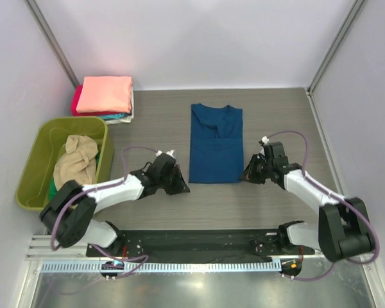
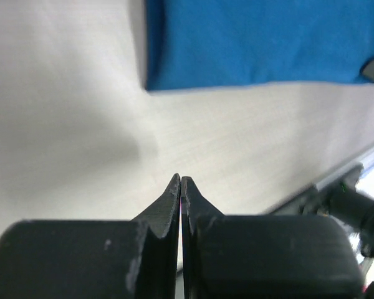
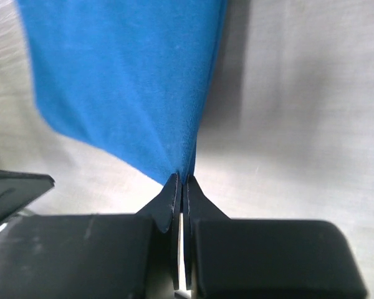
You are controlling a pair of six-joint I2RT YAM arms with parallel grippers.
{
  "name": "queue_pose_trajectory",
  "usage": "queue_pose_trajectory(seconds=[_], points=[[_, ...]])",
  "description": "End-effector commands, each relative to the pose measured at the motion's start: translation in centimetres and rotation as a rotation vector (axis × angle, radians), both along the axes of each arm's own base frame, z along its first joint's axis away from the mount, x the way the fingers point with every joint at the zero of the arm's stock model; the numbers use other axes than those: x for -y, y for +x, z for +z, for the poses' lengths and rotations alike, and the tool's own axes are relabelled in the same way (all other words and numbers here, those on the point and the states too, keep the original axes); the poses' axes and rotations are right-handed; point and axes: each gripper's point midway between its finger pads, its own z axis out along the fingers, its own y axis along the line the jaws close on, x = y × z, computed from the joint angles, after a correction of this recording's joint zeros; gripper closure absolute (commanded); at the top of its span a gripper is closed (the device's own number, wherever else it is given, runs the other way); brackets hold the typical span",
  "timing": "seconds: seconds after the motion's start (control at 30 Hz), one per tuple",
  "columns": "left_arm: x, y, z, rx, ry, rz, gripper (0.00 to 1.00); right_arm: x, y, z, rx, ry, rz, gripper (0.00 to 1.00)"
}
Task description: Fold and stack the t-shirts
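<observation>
Blue t-shirt [image 1: 216, 151], sleeves out of sight

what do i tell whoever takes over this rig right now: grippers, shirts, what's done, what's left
Left gripper: shut, empty, low beside the near-left corner of the blue t-shirt.
Right gripper: shut on that shirt's near-right corner.
Blue t-shirt: lies flat in the middle, sides already folded in to a long strip.
Done: folded stack at the far left, salmon-pink on top, red and teal below.
Left: fold the blue one across and add it to the stack. A tan t-shirt lies crumpled in the olive-green tub, not yet folded.
</observation>
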Motion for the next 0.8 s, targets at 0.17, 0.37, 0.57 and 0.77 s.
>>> queue_pose_trajectory(seconds=[0.17, 0.37, 0.57, 0.77], points=[[-0.8, -6.6, 4.5, 0.058, -0.005, 0.017, 1.00, -0.1, -7.0, 2.9, -0.059, 0.033, 0.001, 0.99], [-1.0, -9.9, 7.4, 0.082, -0.019, -0.004, 1.00, -2.2, -9.8, 6.3, -0.033, 0.122, 0.016, 0.99], [-0.6, -9.8, 7.1, 0.142, 0.024, -0.030, 0.81, -1.2, -10.1, 7.2, -0.010, 0.052, -0.016, 0.99], [1.5, -8.2, 4.0, 0.207, 0.075, -0.081, 0.42, -0.9, -10.8, 5.5, -0.041, 0.042, -0.022, 0.99]])
